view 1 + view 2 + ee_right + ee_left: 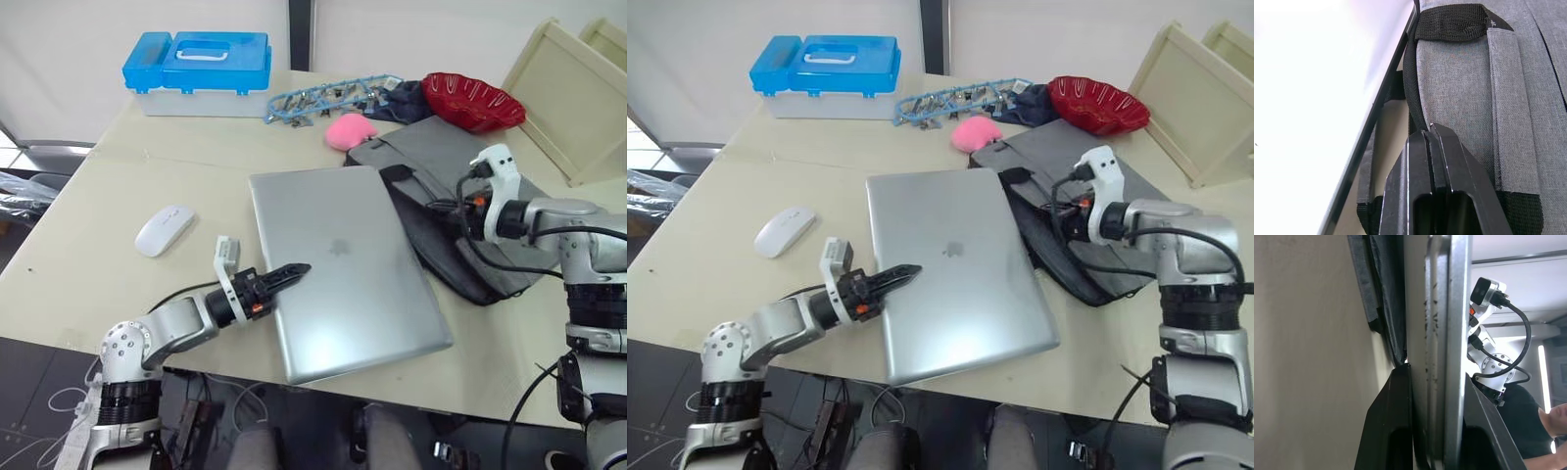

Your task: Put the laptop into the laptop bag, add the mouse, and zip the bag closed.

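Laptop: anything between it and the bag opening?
No separate object. The laptop, clamped at its edge by the left gripper, already overlaps the laptop bag. The right gripper is shut on the edge of the bag's opening.

Beige table; laptop; mouse; laptop bag
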